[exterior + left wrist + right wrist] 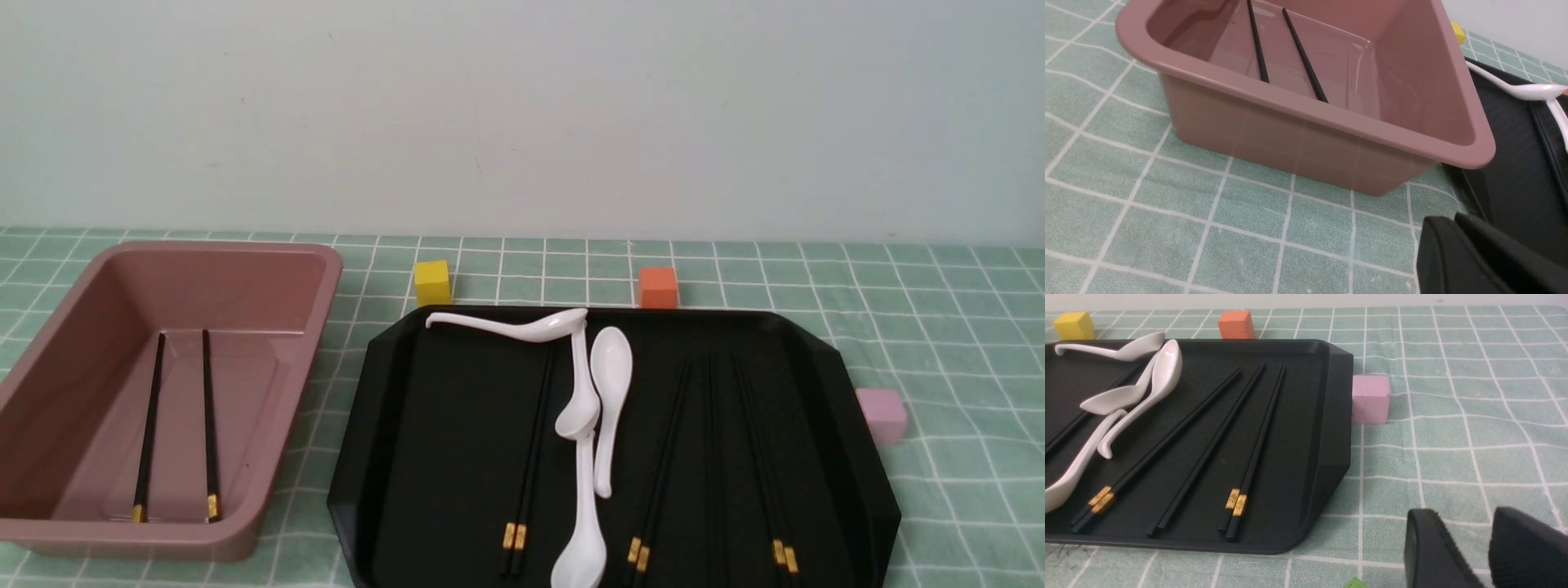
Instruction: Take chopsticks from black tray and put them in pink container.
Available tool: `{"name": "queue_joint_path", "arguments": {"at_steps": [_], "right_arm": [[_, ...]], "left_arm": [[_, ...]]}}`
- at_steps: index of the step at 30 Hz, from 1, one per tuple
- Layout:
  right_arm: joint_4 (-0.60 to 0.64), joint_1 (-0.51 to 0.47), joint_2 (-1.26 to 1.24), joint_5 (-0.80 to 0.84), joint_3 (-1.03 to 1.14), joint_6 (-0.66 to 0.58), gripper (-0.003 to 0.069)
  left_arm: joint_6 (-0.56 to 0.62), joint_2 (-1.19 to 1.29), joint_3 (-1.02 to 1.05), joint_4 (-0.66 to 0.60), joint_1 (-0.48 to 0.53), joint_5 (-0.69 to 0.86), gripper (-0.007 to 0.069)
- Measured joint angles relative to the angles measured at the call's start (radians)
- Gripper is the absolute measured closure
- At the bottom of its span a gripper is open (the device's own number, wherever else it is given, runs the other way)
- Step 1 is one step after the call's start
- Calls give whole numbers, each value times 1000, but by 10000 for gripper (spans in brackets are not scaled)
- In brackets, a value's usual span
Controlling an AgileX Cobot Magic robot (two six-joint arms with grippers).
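The pink container (82, 327) stands at the left, with two chopsticks (208, 416) lying apart on its floor. To its right, the black tray (441, 425) holds several more chopsticks (531, 441), gold bands toward the near edge. The left wrist view shows my left gripper (1449, 220) shut and empty above the cloth, near the container's (1290, 143) corner. In the right wrist view my right gripper (1461, 516) is open and empty, over the cloth off the tray's (1306, 416) near right corner. Neither gripper shows in the front view.
Four white spoons (608, 408) lie across the tray's middle, one over a chopstick pair. A yellow cube (432, 282) and an orange cube (658, 287) stand behind the tray. A pale pink cube (882, 415) is by its right edge. Green checked cloth covers the table.
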Motion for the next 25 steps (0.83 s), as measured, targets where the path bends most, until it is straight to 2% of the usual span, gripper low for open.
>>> {"name": "queue_joint_path", "arguments": {"at_steps": [25], "right_arm": [[-1, 0, 0, 0, 0, 0, 419]], "left_arm": [[0, 0, 0, 0, 0, 0, 554]]}}
